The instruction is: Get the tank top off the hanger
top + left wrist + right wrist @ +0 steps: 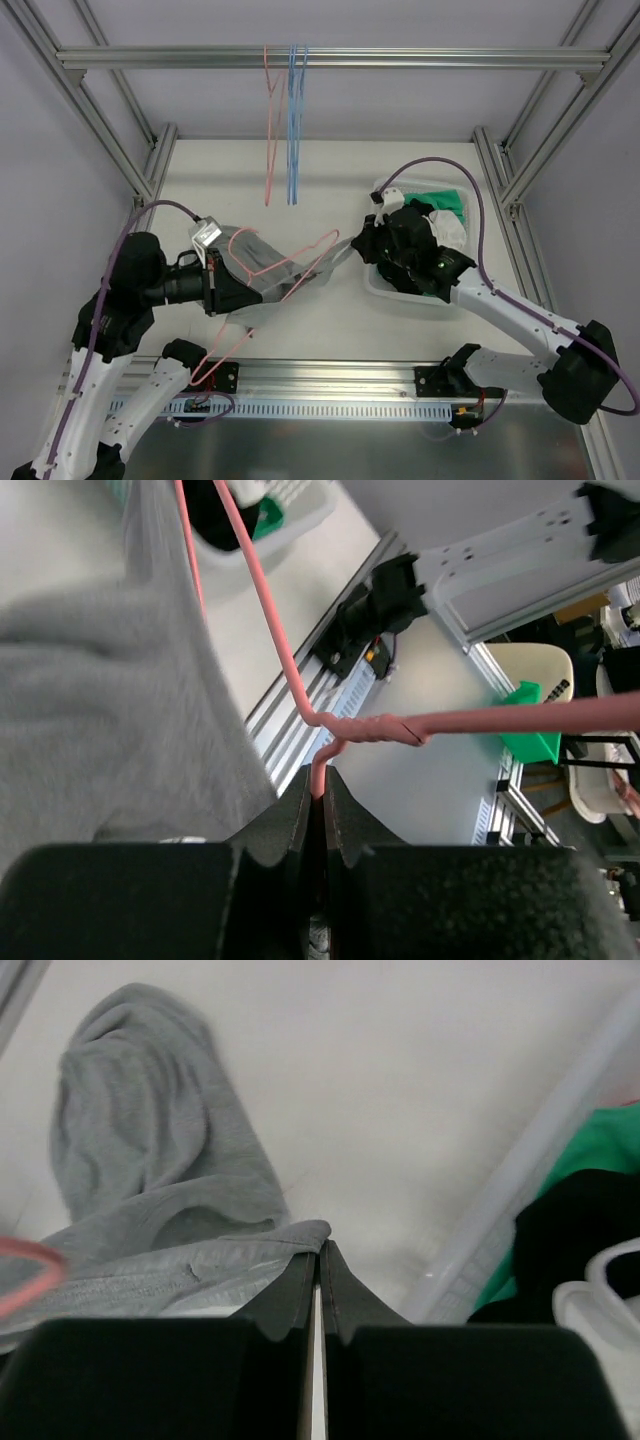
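The grey tank top (262,262) lies stretched between my two grippers, still threaded on the pink wire hanger (300,252). My left gripper (240,297) is shut on the hanger's neck; in the left wrist view the pink hanger (380,728) runs out of the shut jaws of that gripper (321,780), with the grey tank top (100,700) hanging to the left. My right gripper (360,245) is shut on the tank top's edge. In the right wrist view that gripper (320,1248) pinches the tank top's (150,1160) grey hem, and a bit of the hanger (25,1260) shows at left.
A white bin (385,288) holding green, black and white clothes stands at the right, under my right arm; its rim (520,1170) shows in the right wrist view. A pink spare hanger (270,120) and a blue one (295,120) hang from the top rail.
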Controlling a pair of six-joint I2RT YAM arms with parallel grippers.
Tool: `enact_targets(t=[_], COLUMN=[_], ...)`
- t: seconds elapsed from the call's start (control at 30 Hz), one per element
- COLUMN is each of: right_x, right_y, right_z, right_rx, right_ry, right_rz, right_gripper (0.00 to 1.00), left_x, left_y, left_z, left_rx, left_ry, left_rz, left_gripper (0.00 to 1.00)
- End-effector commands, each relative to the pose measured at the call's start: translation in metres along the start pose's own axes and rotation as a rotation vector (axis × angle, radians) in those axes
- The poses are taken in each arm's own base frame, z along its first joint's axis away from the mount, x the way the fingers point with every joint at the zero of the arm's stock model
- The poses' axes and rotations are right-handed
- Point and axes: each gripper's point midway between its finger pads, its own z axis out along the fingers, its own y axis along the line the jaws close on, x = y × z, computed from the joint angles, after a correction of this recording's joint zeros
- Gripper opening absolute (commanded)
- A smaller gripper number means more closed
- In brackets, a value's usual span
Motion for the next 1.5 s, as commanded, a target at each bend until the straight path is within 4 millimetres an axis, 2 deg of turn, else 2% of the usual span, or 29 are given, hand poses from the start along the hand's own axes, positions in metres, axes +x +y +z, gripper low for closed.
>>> enact_targets(t=[0.0, 0.1, 0.13, 0.2, 0.23, 0.27, 0.3, 0.33, 0.4, 0.43, 0.47, 0.53, 0.67, 0.7, 0.77, 0.83, 0.87, 0.9, 0.97, 1.0, 1.03, 1.13, 1.17, 1.23, 1.27, 1.3, 1.33, 1.43, 1.47], right_x=[-0.039, -0.076, -0.096, -0.108, -0.112, -0.117, -0.114, -0.111, -0.100, -0.095, -0.079, -0.069, -0.027, -0.014, 0.005, 0.026, 0.030, 0.039, 0.049, 0.053, 0.062, 0.069, 0.068, 0.070, 0.067, 0.065, 0.065, 0.049, 0.041], right_y=[0.054, 0.077, 0.085, 0.094, 0.097, 0.101, 0.110, 0.117, 0.138, 0.145, 0.157, 0.164, 0.137, 0.132, 0.132, 0.131, 0.136, 0.137, 0.144, 0.147, 0.154, 0.172, 0.175, 0.180, 0.178, 0.176, 0.170, 0.133, 0.125], right_z=[-0.044, -0.091, -0.122, -0.149, -0.160, -0.173, -0.181, -0.185, -0.190, -0.188, -0.184, -0.177, -0.136, -0.125, -0.117, -0.104, -0.102, -0.092, -0.082, -0.075, -0.062, -0.037, -0.029, -0.019, -0.009, -0.008, -0.008, -0.015, -0.028], right_rx=[-0.269, -0.397, -0.449, -0.511, -0.532, -0.558, -0.618, -0.661, -0.788, -0.820, -0.860, -0.864, -0.620, -0.588, -0.581, -0.564, -0.578, -0.563, -0.572, -0.572, -0.576, -0.562, -0.544, -0.515, -0.467, -0.442, -0.408, -0.245, -0.233], right_ry=[-0.064, -0.185, -0.268, -0.319, -0.334, -0.353, -0.330, -0.311, -0.240, -0.217, -0.159, -0.137, -0.003, 0.041, 0.097, 0.148, 0.152, 0.180, 0.199, 0.213, 0.241, 0.271, 0.260, 0.263, 0.252, 0.249, 0.246, 0.152, 0.118], right_rz=[0.016, 0.019, 0.009, -0.002, -0.005, -0.006, 0.000, 0.006, 0.035, 0.041, 0.036, -0.005, -0.071, -0.082, -0.100, -0.110, -0.114, -0.117, -0.120, -0.114, -0.117, -0.126, -0.133, -0.152, -0.153, -0.147, -0.146, -0.142, -0.143], right_gripper=[0.00, 0.00, 0.00, 0.00, 0.00, 0.00, 0.00, 0.00, 0.00, 0.00, 0.00, 0.00, 0.00, 0.00, 0.00, 0.00, 0.01, 0.03, 0.05, 0.04, 0.01, 0.00, 0.00, 0.38, 0.62, 0.76, 0.98, 1.00, 0.99], left_x=[-0.044, -0.078, -0.089, -0.104, -0.119, -0.128, -0.131, -0.138, -0.157, -0.160, -0.170, -0.177, -0.195, -0.201, -0.196, -0.201, -0.191, -0.195, -0.183, -0.172, -0.170, -0.151, -0.151, -0.150, -0.154, -0.156, -0.159, -0.163, -0.165], left_y=[-0.076, -0.116, -0.122, -0.132, -0.152, -0.156, -0.144, -0.167, -0.166, -0.178, -0.178, -0.199, -0.209, -0.201, -0.200, -0.167, -0.166, -0.128, -0.098, -0.062, -0.035, 0.020, 0.025, 0.043, 0.042, 0.046, 0.060, 0.069, 0.067], left_z=[-0.030, -0.047, -0.051, -0.050, -0.059, -0.059, -0.050, -0.069, -0.075, -0.085, -0.079, -0.089, -0.096, -0.092, -0.105, -0.101, -0.118, -0.117, -0.140, -0.136, -0.156, -0.155, -0.154, -0.135, -0.131, -0.126, -0.110, -0.092, -0.091], left_rx=[0.192, 0.276, 0.283, 0.340, 0.412, 0.451, 0.470, 0.562, 0.575, 0.620, 0.639, 0.697, 0.637, 0.575, 0.467, 0.259, 0.196, 0.013, -0.162, -0.295, -0.445, -0.680, -0.702, -0.757, -0.763, -0.781, -0.818, -0.845, -0.843], left_ry=[-0.135, -0.286, -0.340, -0.396, -0.478, -0.528, -0.576, -0.713, -0.861, -0.916, -0.919, -0.956, -1.024, -1.012, -1.047, -1.034, -1.070, -1.062, -1.112, -1.062, -1.133, -1.049, -1.028, -0.917, -0.887, -0.849, -0.771, -0.647, -0.628], left_rz=[0.245, 0.426, 0.463, 0.469, 0.529, 0.543, 0.533, 0.642, 0.643, 0.692, 0.693, 0.762, 0.859, 0.819, 0.885, 0.800, 0.789, 0.669, 0.553, 0.444, 0.354, 0.212, 0.194, 0.165, 0.162, 0.155, 0.137, 0.118, 0.117], left_gripper=[0.00, 0.00, 0.00, 0.00, 0.00, 0.00, 0.00, 0.00, 0.00, 0.00, 0.00, 0.00, 0.00, 0.00, 0.00, 0.00, 0.00, 0.00, 0.00, 0.00, 0.00, 0.00, 0.00, 0.00, 0.00, 0.00, 0.00, 0.00, 0.00])
